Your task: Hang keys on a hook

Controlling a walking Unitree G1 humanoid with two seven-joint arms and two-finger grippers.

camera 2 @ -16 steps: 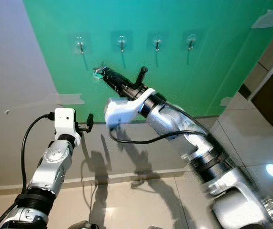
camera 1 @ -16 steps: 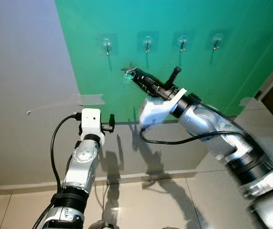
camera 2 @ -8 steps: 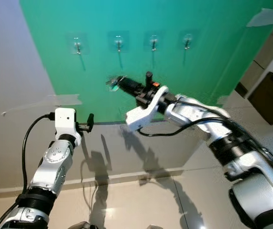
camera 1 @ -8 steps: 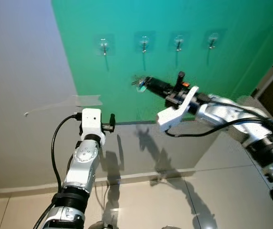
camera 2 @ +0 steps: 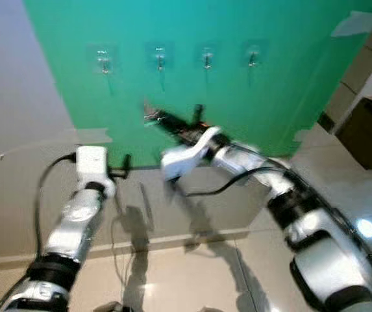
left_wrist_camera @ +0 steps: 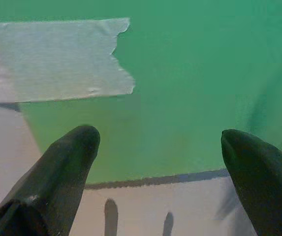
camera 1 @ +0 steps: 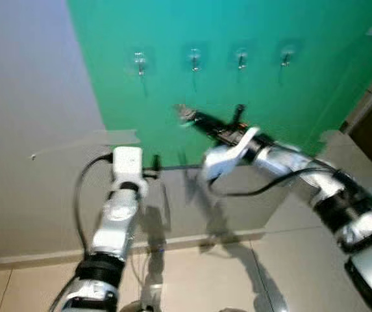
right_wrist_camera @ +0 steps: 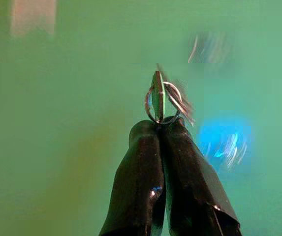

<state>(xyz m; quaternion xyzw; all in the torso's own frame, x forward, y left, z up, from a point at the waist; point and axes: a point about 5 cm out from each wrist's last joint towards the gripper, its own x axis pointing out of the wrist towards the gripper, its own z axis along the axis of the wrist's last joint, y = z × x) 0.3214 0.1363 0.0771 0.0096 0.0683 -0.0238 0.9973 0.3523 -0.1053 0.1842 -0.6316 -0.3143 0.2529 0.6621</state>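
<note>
Black fingertips of my right gripper [right_wrist_camera: 163,123] are pressed together on the keys [right_wrist_camera: 161,98], pinching the ring at its lower edge so that a flat green tag and a thin metal blade stand up just past the tips. From the head cameras, blurred by motion, I see that arm reaching out from my right side with the keys [camera 1: 184,114] held in front of the green panel [camera 1: 315,39], below the row of hooks and apart from all of them. The bunch sits lower than the gap between the leftmost hook [camera 1: 139,62] and the second hook [camera 1: 195,59]; two more hooks [camera 1: 241,58] [camera 1: 285,56] lie further to the right of the jaws.

My left gripper [left_wrist_camera: 160,162] is raised in front of me with its two fingers spread wide and nothing between them. Past those tips lies the lower edge of the green panel, and a strip of pale tape [left_wrist_camera: 52,59] crosses from the grey wall [camera 1: 30,97] onto the green, off to one side of the jaws. Beneath the panel's edge the wall meets a tiled floor [camera 1: 192,279] where the arms' shadows fall.
</note>
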